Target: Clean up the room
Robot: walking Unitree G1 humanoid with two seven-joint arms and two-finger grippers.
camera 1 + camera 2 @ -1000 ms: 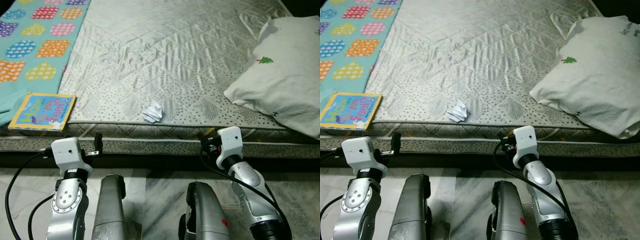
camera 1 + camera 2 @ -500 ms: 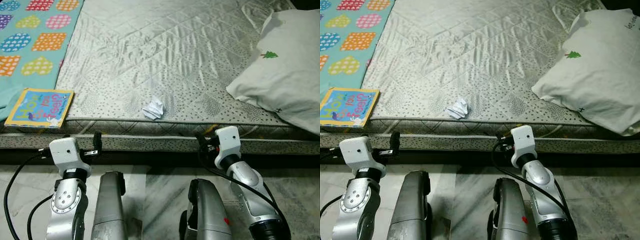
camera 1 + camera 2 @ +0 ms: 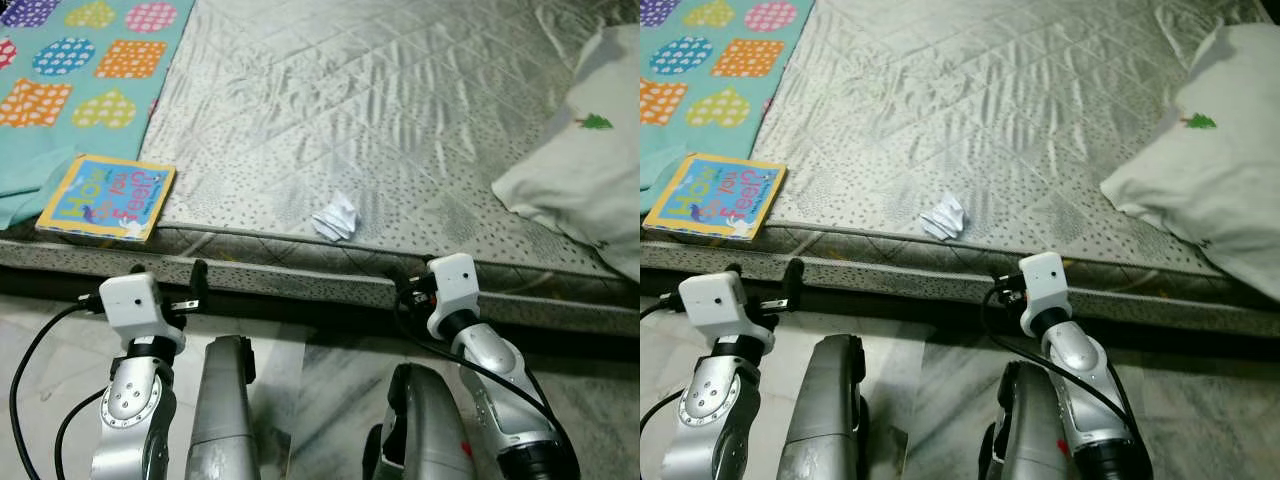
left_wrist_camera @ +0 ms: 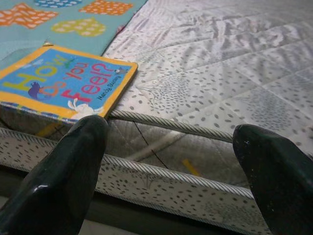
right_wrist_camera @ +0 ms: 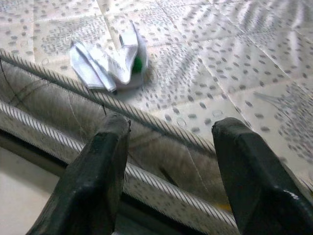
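Right now a crumpled paper wad (image 3: 337,219) lies near the front edge of the mattress (image 3: 400,110), a little right of centre in the left eye view and slightly above its middle. At the frame's left, a children's book (image 3: 107,197) with a yellow border rests flat on the mattress corner, its near edge at the mattress rim, touching the edge of a teal blanket (image 3: 60,90) patterned with coloured hearts that fills the upper left. A white pillow (image 3: 590,190) with a small green tree print sits at the right edge.

Both arms are held low in front of the bed, over the marbled floor (image 3: 330,370). The left gripper (image 4: 171,161) has its fingers spread wide, level with the mattress side just below the book and touching nothing. The right gripper (image 5: 168,156) is also spread apart, empty, pointing at the mattress edge with the paper wad lying just beyond its fingertips.
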